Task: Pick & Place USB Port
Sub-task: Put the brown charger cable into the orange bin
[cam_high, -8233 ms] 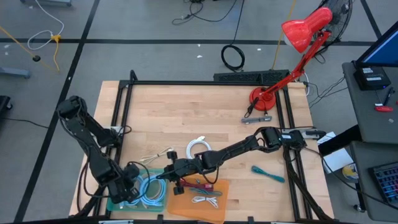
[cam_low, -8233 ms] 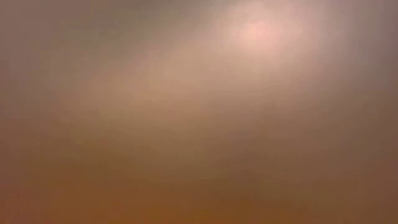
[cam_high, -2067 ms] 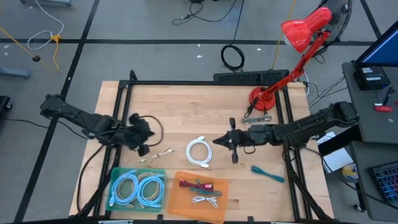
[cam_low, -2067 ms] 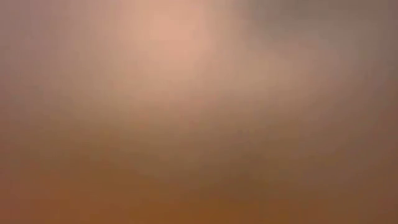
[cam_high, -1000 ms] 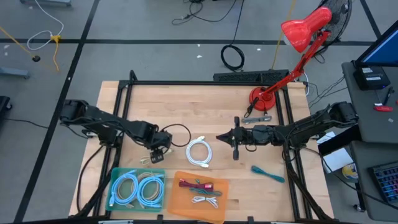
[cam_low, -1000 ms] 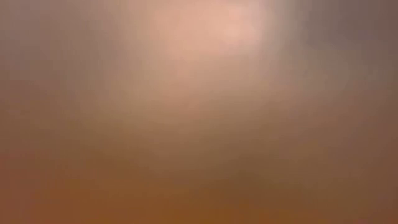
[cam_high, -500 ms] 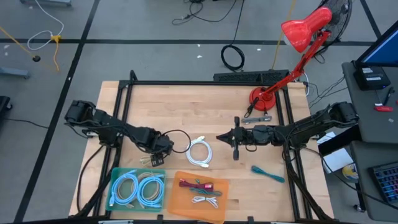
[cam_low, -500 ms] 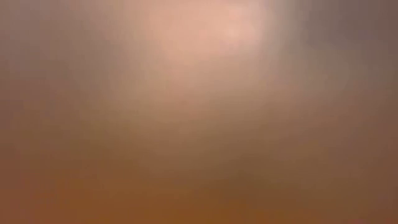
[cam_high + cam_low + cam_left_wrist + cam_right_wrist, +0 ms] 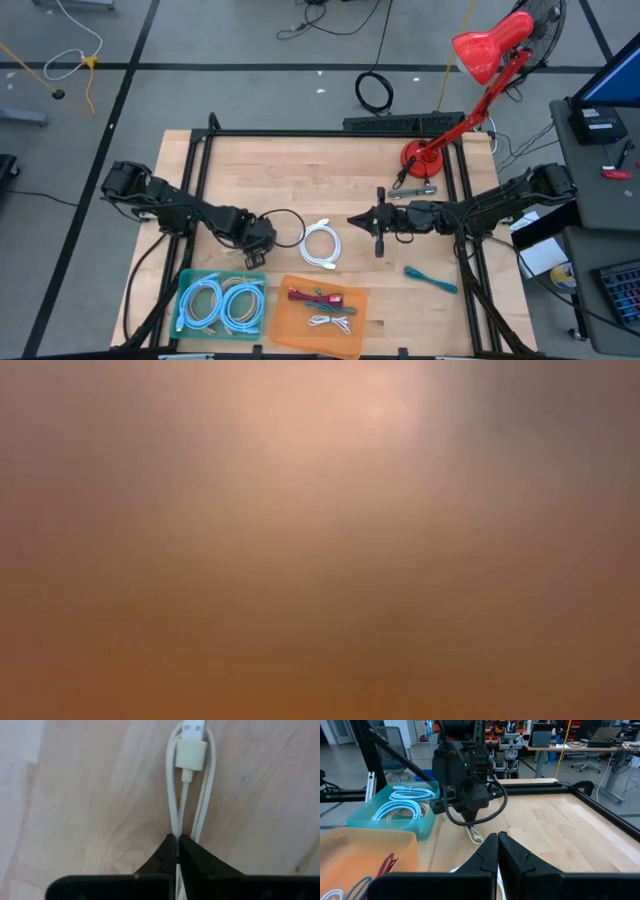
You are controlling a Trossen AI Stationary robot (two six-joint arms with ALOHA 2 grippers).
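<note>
A thin white USB cable (image 9: 191,755), folded into a narrow bundle, lies on the wooden table with its plug end pointing away from my left gripper (image 9: 177,838). That gripper (image 9: 258,240) stands over the cable, pointing down, shut on its strands. In the right wrist view the cable's end (image 9: 475,836) shows on the wood under the left gripper (image 9: 470,820). My right gripper (image 9: 352,222) waits shut and empty above the table's middle, right of a white coiled cable (image 9: 322,243). My left gripper pinches the USB cable's strands (image 9: 176,827) between its two fingertips, a short way behind the plug. The fingers come from above, pointing down, and lie along the bundle. One strand (image 9: 200,822) runs past outside a finger. The cable lies on the table.
A green tray (image 9: 185,300) with blue cable coils and an orange tray (image 9: 350,300) with red and white cables sit at the near edge. A teal cable (image 9: 430,278) lies near the right side. A red lamp (image 9: 420,155) stands at the far right corner. A black frame borders the table.
My left gripper has moved away from the near edge toward the table's middle and settled over the small USB cable. The right arm has risen and moved from near the trays to above the table's middle.
</note>
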